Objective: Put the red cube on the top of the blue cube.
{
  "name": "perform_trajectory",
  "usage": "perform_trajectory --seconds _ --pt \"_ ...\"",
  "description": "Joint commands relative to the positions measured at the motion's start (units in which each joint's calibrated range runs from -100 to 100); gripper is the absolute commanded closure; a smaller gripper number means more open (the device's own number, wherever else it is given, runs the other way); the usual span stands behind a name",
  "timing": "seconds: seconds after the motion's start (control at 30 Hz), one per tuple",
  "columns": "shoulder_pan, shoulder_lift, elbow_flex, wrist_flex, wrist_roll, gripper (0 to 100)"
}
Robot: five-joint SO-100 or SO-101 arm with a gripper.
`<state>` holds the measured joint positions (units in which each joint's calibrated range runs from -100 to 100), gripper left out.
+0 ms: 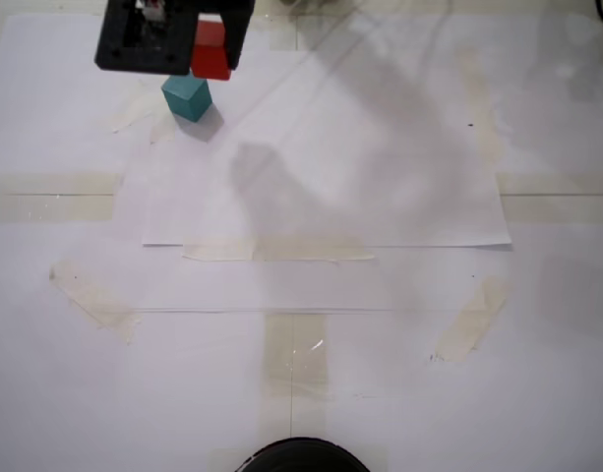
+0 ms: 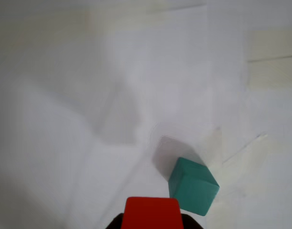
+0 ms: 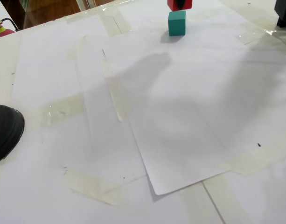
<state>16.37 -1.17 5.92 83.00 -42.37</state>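
The red cube hangs at the top left of a fixed view with my black gripper shut on it. Just below it the blue cube, teal in colour, rests on the white paper. Another fixed view shows the red cube right over the blue cube with little or no gap; I cannot tell if they touch. In the wrist view the red cube fills the bottom edge, and the blue cube lies slightly to its right, turned at an angle.
White paper sheets taped with pale strips cover the table. A black rounded object sits at the near edge, also visible at the left as the same black object. A dark part stands at the top right.
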Motion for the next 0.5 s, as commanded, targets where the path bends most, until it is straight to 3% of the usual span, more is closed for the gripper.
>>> perform_trajectory --seconds 0.0,0.47 --pt "1.72 0.48 -5.33 -1.59 -2.88 93" --pt "5.05 4.35 -7.15 -2.65 -5.57 93"
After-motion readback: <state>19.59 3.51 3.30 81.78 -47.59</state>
